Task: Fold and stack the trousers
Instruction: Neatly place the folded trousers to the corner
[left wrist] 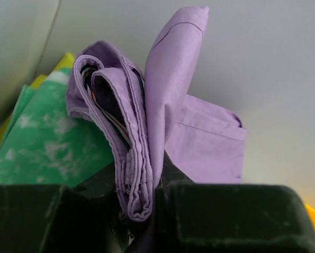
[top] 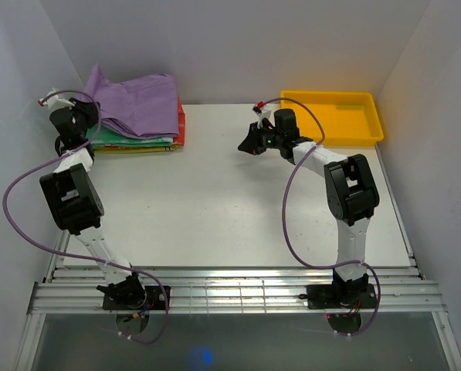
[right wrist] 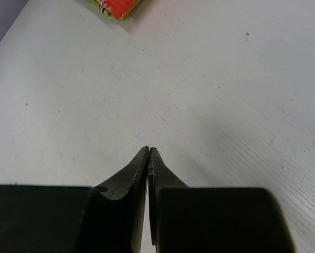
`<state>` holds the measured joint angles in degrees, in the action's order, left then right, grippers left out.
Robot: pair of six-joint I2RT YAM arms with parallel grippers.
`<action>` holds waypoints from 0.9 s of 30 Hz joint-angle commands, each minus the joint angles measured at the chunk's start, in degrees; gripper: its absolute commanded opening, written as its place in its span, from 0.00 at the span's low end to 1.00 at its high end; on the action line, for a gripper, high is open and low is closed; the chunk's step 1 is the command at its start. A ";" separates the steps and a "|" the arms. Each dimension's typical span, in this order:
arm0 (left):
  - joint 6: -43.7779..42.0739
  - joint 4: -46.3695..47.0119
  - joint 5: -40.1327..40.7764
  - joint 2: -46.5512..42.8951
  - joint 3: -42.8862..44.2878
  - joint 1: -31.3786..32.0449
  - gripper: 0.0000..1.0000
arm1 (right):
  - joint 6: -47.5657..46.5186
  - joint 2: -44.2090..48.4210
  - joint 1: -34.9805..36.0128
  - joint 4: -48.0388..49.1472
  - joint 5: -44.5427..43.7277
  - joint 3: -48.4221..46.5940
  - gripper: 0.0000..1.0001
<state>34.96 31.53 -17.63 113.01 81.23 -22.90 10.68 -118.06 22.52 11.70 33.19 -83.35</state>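
Top external: yellow bin (top: 332, 116) bare; left pincer (top: 87, 116) clamped on trousers (top: 137, 104), right pincer (top: 251, 144) together.

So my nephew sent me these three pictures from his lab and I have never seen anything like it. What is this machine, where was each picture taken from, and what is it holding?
It is a robot with two arms bolted to the near edge of a white table. The wide picture looks down from above and behind the arms; the other two come from small cameras on each wrist.

The left gripper is pinching a folded edge of the purple trousers, which lie on a stack of folded garments in the far left corner. The green-and-white garment sits just beneath them.

The right gripper is shut on nothing, above bare table. A yellow tray sits at the far right.
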 commanded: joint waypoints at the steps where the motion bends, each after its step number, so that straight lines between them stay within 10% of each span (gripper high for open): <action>1: 0.72 1.78 4.26 0.36 0.68 -1.89 0.00 | -1.53 3.10 0.15 -0.01 0.56 0.21 0.08; 5: -0.59 0.20 4.97 3.08 2.44 -2.68 0.03 | -1.80 3.28 0.15 -0.37 0.56 0.29 0.08; 11: -1.03 -4.98 6.55 5.03 5.60 -4.17 0.58 | -1.98 3.45 0.15 -1.07 0.82 -0.32 0.08; 17: 0.63 -10.60 7.61 1.87 2.98 -6.72 0.93 | -3.03 3.45 -0.02 -2.91 0.74 -1.64 0.08; 23: -0.15 -14.03 6.12 -5.85 -3.44 -7.87 0.98 | -5.05 3.89 -0.37 -6.86 1.53 -4.10 0.10; 27: -2.96 -19.20 4.98 -13.59 -9.85 -8.65 0.98 | -9.70 4.41 -0.81 -14.85 2.05 -7.43 0.47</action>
<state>34.22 16.69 -12.62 109.16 73.71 -30.24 5.74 -117.69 22.37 2.09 33.85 -86.59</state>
